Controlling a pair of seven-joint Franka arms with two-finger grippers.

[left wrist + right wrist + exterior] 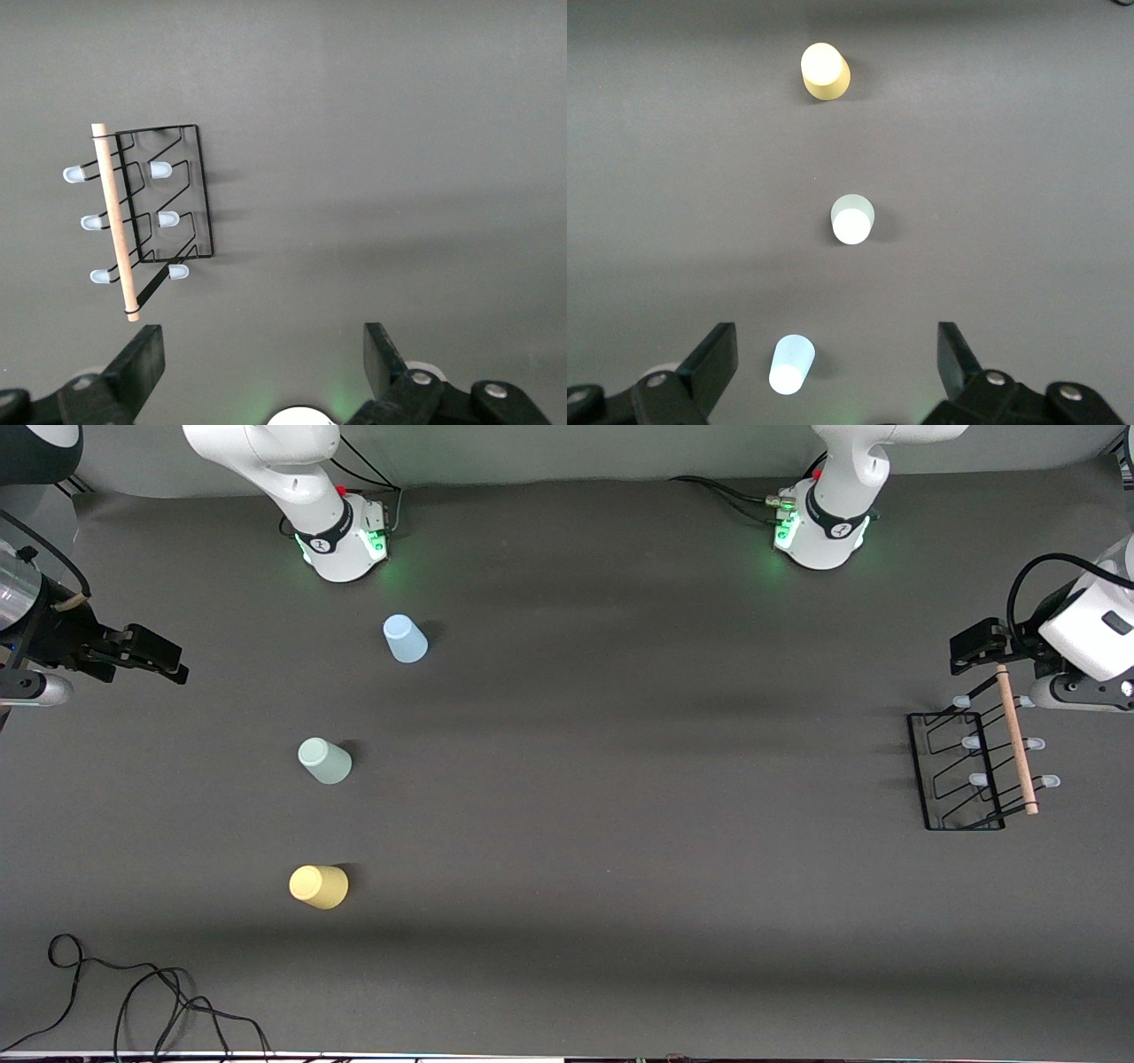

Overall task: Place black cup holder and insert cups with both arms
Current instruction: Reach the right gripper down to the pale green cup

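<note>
The black cup holder (964,772) stands on the dark table at the left arm's end, its wooden rod (1016,740) on top and its pale blue peg tips free. It also shows in the left wrist view (165,202). My left gripper (977,646) is open and empty (264,354), over the table beside the rack's end nearest the bases. Three cups stand upside down toward the right arm's end: light blue (405,638), pale green (324,761), yellow (319,887). My right gripper (152,657) is open and empty (835,354), over the table near the light blue cup (791,364); the green cup (852,219) and the yellow cup (825,71) lie apart from it.
The two arm bases (341,540) (822,533) stand along the table's edge farthest from the front camera. Loose black cables (133,992) lie at the edge nearest the front camera, toward the right arm's end. Wide bare table (620,779) lies between cups and rack.
</note>
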